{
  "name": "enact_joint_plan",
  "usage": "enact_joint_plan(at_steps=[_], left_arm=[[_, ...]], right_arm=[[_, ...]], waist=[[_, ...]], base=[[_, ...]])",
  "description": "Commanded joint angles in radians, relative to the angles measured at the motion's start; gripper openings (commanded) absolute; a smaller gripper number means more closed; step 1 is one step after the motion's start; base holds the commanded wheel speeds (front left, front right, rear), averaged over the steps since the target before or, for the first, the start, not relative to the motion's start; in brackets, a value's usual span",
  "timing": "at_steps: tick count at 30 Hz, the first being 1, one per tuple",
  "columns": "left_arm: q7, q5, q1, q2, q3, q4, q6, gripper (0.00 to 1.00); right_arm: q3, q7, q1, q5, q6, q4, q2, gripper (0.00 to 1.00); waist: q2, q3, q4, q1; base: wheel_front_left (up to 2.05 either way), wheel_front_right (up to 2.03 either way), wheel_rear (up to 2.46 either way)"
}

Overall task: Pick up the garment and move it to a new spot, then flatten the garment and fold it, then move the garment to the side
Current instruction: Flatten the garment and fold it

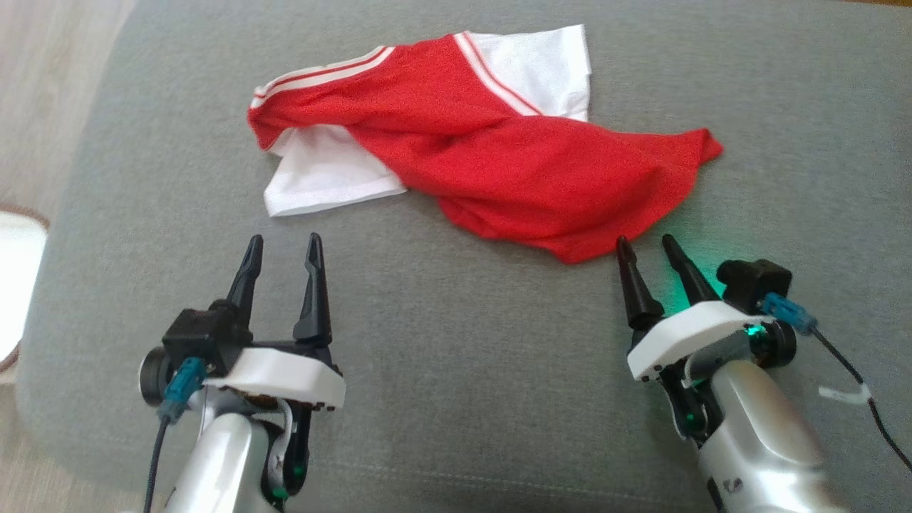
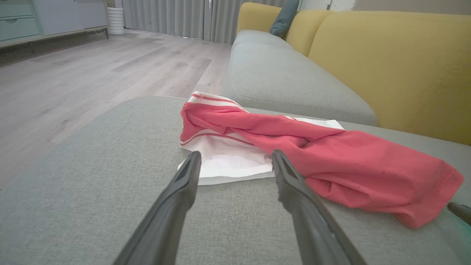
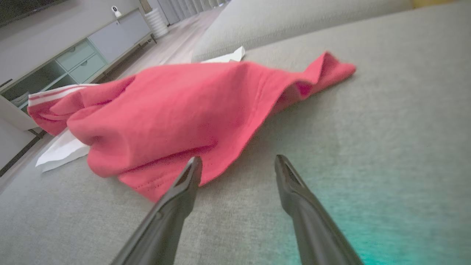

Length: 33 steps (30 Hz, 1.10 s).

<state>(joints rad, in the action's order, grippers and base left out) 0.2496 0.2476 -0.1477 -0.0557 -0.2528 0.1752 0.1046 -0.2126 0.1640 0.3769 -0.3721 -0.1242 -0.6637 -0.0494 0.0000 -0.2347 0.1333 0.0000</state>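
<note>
Jaws on both arms stand wide apart with nothing between them. The left gripper [image 1: 285, 241] is raised over the grey seat cushion [image 1: 456, 370], pointing at the garment [image 1: 499, 157] but short of it; in its own wrist view the white sleeve lies just beyond the fingertips. The right gripper [image 1: 647, 242] is closer. Its tips sit right at the near red hem, and in the right wrist view one finger overlaps that edge, though whether it touches the cloth cannot be told.

The garment, a red shirt with white sleeves and striped trim, lies in a twisted, bunched heap across the far middle of the cushion, one sleeve tucked under the red body and the other spread behind it. Beyond it the left wrist view shows a yellow backrest [image 2: 386, 66] and wooden floor [image 2: 73, 73].

Judging by this, little of the task shows as done: the shirt is neither flattened nor folded, and nothing is lifted. Whether this heap is already its new spot cannot be read here. Flattening, folding and the move aside all appear to remain, starting with a grasp at the hem.
</note>
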Motion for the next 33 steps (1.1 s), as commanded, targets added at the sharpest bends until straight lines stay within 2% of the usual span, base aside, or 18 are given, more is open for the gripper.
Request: enact_joint_plan(at_steps=[1, 9, 10, 11, 12, 17, 22, 27, 33], left_arm=[[0.012, -0.009, -0.015, -0.006, 0.027, -0.038, -0.003, 1.0], [0.012, -0.008, -0.016, 0.003, 0.019, -0.048, 0.001, 1.0], [0.012, -0.007, -0.015, 0.004, 0.02, -0.048, 0.003, 1.0], [0.012, -0.007, -0.014, 0.004, 0.02, -0.048, 0.005, 1.0], [0.012, -0.007, -0.013, 0.004, 0.021, -0.048, 0.007, 1.0], [0.012, -0.004, -0.002, 0.005, 0.031, -0.053, 0.013, 1.0], [0.012, 0.001, 0.006, 0.005, 0.03, -0.056, 0.017, 1.0], [0.012, 0.003, 0.016, 0.005, 0.028, -0.061, 0.023, 1.0], [0.012, 0.004, 0.022, 0.005, 0.024, -0.068, 0.027, 1.0]], right_arm=[[-0.026, -0.003, 0.031, -0.005, -0.007, 0.015, -0.001, 1.0], [-0.087, -0.015, 0.149, -0.043, -0.007, -0.141, -0.001, 1.0], [-0.104, -0.008, 0.172, -0.043, -0.007, -0.162, -0.001, 0.48], [-0.113, -0.003, 0.181, -0.04, -0.007, -0.169, -0.001, 0.32], [-0.12, 0.007, 0.189, -0.037, -0.007, -0.171, -0.001, 0.0], [-0.12, 0.049, 0.217, -0.001, -0.007, -0.145, -0.001, 0.0], [-0.07, 0.07, 0.201, 0.054, -0.007, -0.024, -0.001, 0.0], [-0.017, 0.024, 0.117, 0.11, -0.007, 0.222, -0.028, 0.0], [0.037, -0.153, -0.049, 0.138, -0.007, 0.636, -0.083, 0.0]], waist=[[0.0, -0.014, 0.021, 0.0], [0.0, -0.031, 0.064, 0.0], [0.0, -0.029, 0.066, 0.0], [0.0, -0.028, 0.066, 0.0], [0.0, -0.026, 0.065, 0.0], [0.0, -0.014, 0.039, 0.0], [0.0, 0.001, 0.004, 0.0], [0.0, 0.015, -0.031, 0.0], [0.0, 0.024, -0.049, 0.0]], base=[[0.0, 0.0, 0.0], [0.0, 0.0, 0.0], [0.0, 0.0, 0.0], [0.0, 0.0, 0.0], [0.0, 0.0, 0.0], [0.0, 0.0, 0.0], [0.0, 0.0, 0.0], [0.0, 0.0, 0.0], [0.0, 0.0, 0.0]])
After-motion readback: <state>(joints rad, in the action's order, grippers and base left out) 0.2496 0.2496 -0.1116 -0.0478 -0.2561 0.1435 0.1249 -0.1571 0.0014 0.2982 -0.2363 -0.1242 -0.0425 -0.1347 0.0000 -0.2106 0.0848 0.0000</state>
